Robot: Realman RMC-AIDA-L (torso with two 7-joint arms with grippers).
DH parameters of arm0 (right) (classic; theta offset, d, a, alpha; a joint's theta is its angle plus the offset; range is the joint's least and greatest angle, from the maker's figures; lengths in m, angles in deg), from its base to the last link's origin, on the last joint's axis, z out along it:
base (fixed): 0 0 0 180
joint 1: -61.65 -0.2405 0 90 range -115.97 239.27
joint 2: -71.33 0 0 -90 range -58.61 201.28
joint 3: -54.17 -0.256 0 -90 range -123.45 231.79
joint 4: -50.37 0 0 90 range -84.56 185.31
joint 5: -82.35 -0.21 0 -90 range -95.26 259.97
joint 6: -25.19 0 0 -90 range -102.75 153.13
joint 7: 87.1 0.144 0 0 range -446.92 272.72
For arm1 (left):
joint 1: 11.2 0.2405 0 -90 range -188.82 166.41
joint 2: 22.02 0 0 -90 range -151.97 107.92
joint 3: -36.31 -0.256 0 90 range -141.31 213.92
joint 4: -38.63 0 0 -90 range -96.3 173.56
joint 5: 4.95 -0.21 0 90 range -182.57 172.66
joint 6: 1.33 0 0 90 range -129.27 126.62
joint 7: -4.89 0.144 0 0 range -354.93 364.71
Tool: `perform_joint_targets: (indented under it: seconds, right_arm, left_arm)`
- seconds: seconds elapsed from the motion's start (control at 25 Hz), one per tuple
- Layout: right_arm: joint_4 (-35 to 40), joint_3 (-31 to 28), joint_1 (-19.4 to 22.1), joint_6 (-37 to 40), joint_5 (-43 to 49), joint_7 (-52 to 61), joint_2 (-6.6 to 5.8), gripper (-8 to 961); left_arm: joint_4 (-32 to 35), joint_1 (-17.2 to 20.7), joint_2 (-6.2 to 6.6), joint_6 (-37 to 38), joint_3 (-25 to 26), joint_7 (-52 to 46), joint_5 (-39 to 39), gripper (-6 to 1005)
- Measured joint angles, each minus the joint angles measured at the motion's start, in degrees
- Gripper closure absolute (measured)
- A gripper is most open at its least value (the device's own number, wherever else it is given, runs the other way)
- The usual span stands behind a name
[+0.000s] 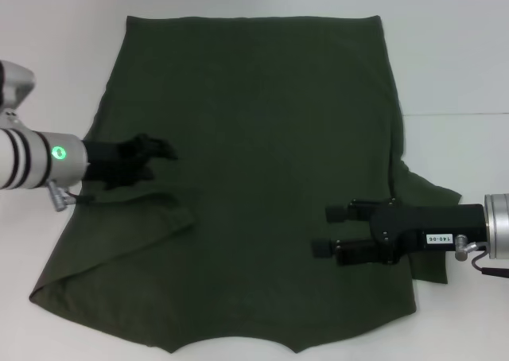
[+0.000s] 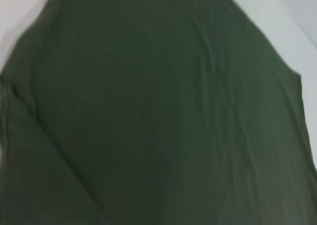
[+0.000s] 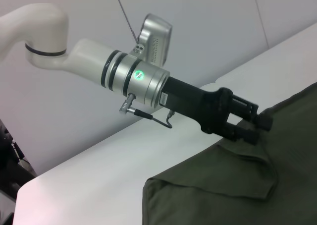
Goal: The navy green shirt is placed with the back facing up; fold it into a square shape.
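1. Surface: a plain white table (image 1: 461, 67) fills the head view, with a pale wall behind it in the right wrist view.
2. Nearest edge, bottom of frame: the navy green shirt (image 1: 254, 138) lies spread flat, collar end toward the robot, hem at the top of frame. Its sleeve at lower left is already folded inward across the body.
3. Lower right: the right gripper (image 1: 330, 230) hovers over the shirt body, arm reaching in level from the right edge, fingers apart and holding nothing. The sleeve on that side lies flat beneath the arm.
4. Mid left: the left gripper (image 1: 163, 150) reaches in from the left edge, low over the cloth above the folded sleeve. Its fingers are slightly apart.
5. Judgement: the side folds are in hand. The next move likely calls for pinching a side edge and carrying it inward.
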State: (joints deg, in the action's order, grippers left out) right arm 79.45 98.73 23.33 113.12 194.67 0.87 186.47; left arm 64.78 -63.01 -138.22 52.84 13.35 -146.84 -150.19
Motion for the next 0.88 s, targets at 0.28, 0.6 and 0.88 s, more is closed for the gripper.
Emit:
perform_joint_targets:
  seconds: [0.28, 0.6, 0.88]
  right_arm:
    - [-0.2, 0.0, 0.0, -0.6, 0.1, 0.0, 0.18, 41]
    - [-0.2, 0.0, 0.0, -1.1, 0.2, -0.1, 0.24, 41]
    - [-0.2, 0.3, -0.2, -1.4, 0.3, -0.2, 0.25, 41]
  left_arm:
    - [2.8, 7.6, 0.55, -0.9, 0.2, 4.8, 12.8, 472]
    - [2.5, 13.8, 0.41, 2.4, 0.3, 5.2, 17.2, 87]
    - [1.3, 14.6, 0.08, 1.7, 1.3, 4.9, 17.4, 90]
